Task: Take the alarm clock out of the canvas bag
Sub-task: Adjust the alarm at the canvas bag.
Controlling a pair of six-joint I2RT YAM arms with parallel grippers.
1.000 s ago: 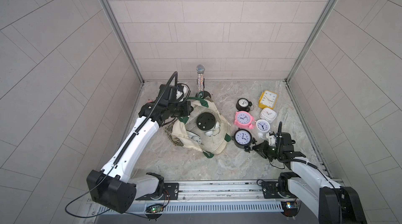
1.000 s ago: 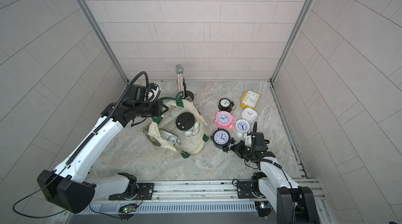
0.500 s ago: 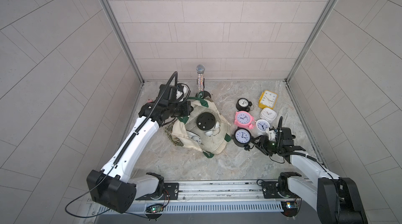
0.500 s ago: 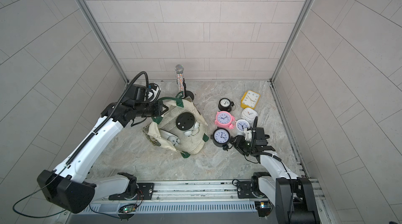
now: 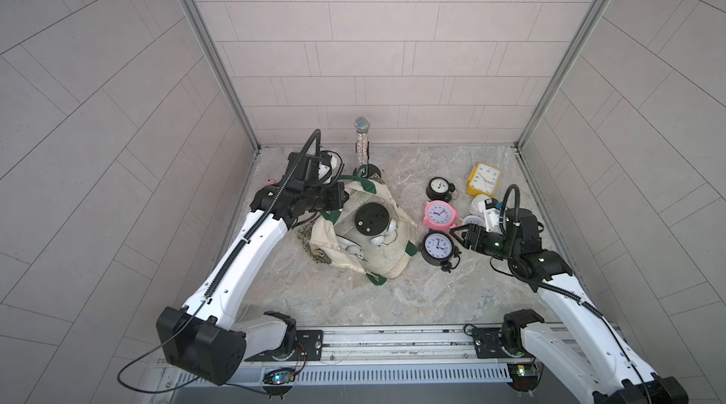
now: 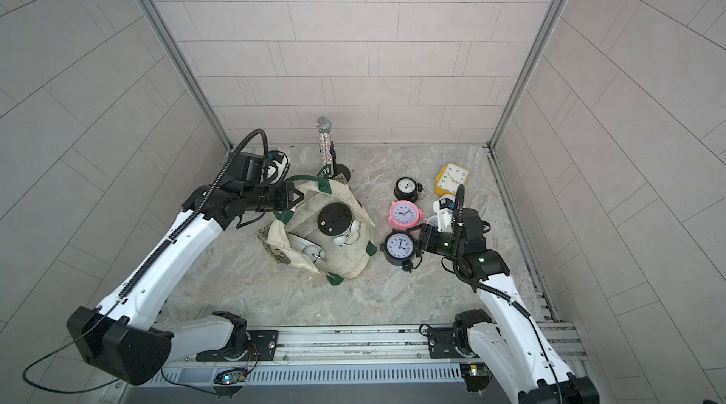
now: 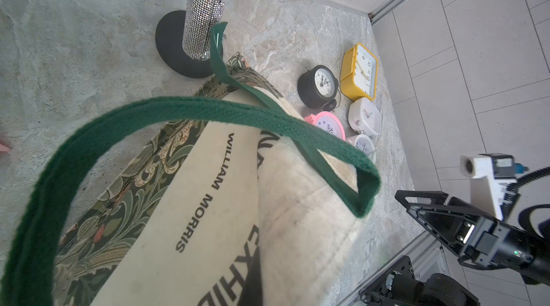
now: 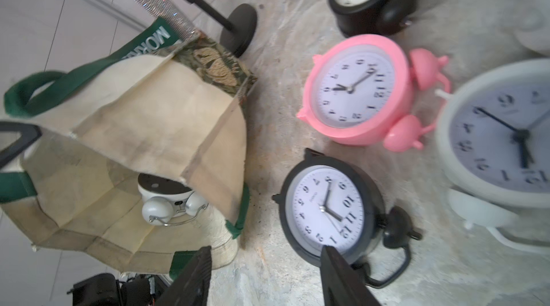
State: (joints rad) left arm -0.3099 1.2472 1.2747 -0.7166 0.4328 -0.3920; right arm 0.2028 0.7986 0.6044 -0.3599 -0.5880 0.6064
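Left gripper clenched on the canvas bag rim; right gripper released beside the black clock. Pink clock and white clock adjoin. Marbled floor, tiled walls.

Edge-cropped canvas bag; blurred white clock.

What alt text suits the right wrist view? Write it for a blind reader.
The open right gripper hovers by a black alarm clock lying face-up on the marble table, beside a pink clock and a white clock. Nearby the canvas bag gapes open with a white twin-bell clock inside.
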